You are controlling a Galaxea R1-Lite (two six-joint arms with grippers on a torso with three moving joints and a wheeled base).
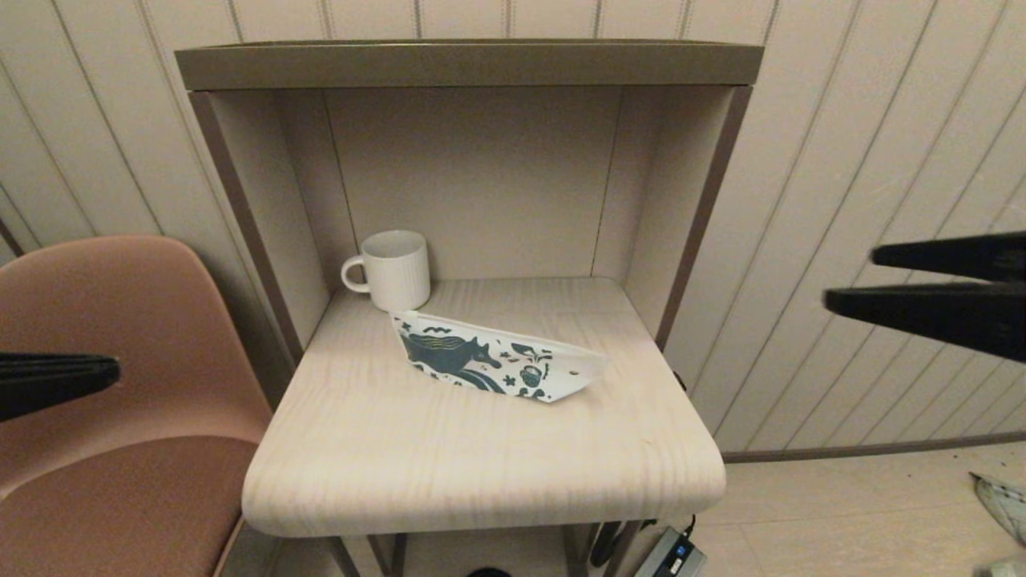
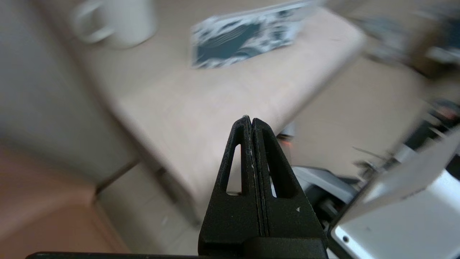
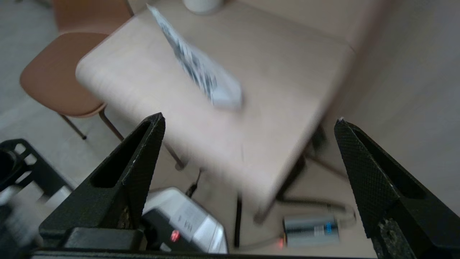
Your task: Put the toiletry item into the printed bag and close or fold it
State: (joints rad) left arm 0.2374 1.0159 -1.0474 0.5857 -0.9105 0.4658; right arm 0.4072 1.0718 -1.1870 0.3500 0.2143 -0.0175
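The printed bag (image 1: 498, 358) lies on the pale wooden table (image 1: 449, 465), white with a dark teal horse and small flowers; it also shows as the bag (image 2: 244, 37) and the bag (image 3: 196, 64) in the wrist views. No toiletry item is in view. My left gripper (image 1: 112, 370) hangs at the far left over the chair, shut with nothing in it, its tips (image 2: 250, 119) pressed together. My right gripper (image 1: 850, 276) hovers off the table's right side, open and empty, its fingers (image 3: 151, 144) spread wide.
A white ribbed mug (image 1: 391, 269) stands at the back left of the table, inside the brown shelf alcove (image 1: 465, 64). A pink chair (image 1: 120, 385) stands to the left. A grey power brick (image 1: 673, 554) and cables lie on the floor under the table.
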